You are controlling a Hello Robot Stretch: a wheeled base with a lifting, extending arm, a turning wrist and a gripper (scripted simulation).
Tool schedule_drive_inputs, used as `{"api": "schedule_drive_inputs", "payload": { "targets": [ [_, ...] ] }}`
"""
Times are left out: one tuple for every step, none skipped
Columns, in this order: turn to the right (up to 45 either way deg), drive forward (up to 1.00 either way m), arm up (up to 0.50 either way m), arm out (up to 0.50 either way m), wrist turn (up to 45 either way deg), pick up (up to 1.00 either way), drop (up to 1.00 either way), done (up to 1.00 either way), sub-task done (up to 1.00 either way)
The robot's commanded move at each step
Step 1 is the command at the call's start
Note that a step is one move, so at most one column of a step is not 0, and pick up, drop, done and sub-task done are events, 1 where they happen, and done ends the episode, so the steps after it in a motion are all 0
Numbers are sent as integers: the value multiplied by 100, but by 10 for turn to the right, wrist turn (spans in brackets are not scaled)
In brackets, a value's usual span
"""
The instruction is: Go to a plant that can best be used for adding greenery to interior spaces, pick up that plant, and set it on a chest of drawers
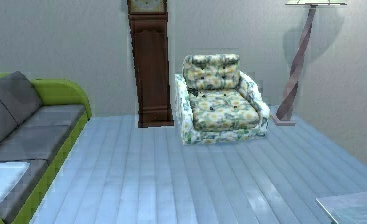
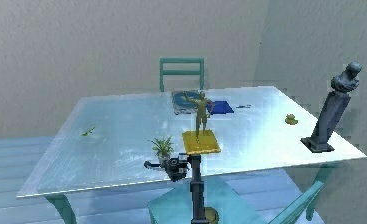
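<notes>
Pale blue floorboards (image 1: 191,180) run under grey walls, with a green-framed sofa with grey cushions (image 1: 31,130) at the forward view's left, a dark wooden longcase clock (image 1: 149,60) at upper centre and a floral-print upholstered armchair (image 1: 219,100) beside it. Across the middle of the arm side view stands a glass-topped table on teal legs (image 2: 111,150). It carries a golden figurine on a square yellow base (image 2: 202,118) at centre and a dark bust on a tall plinth (image 2: 336,105) at the right edge.

A small green spiky plant in a dark pot (image 2: 163,148) stands upright on the glass near the table's lower edge, just left of the figurine's base. The dark two-finger gripper (image 2: 154,164) lies directly below it in the frame, at the end of the dark square arm bar (image 2: 197,195) rising from the bottom edge. Plant and fingers overlap there (touching or merely in front, I cannot say), so whether the gripper has hold of anything, or how its fingers stand, cannot be told. In my judgement the grasp turns on this: the pot lies at the fingertips, its long axis vertical.
</notes>
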Motion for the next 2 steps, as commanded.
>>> {"api": "schedule_drive_inputs", "payload": {
  "targets": [
    [0, 0, 10, 0, 0, 0, 0, 0, 0],
    [0, 0, 32, 0, 0, 0, 0, 0, 0]
  ]
}}
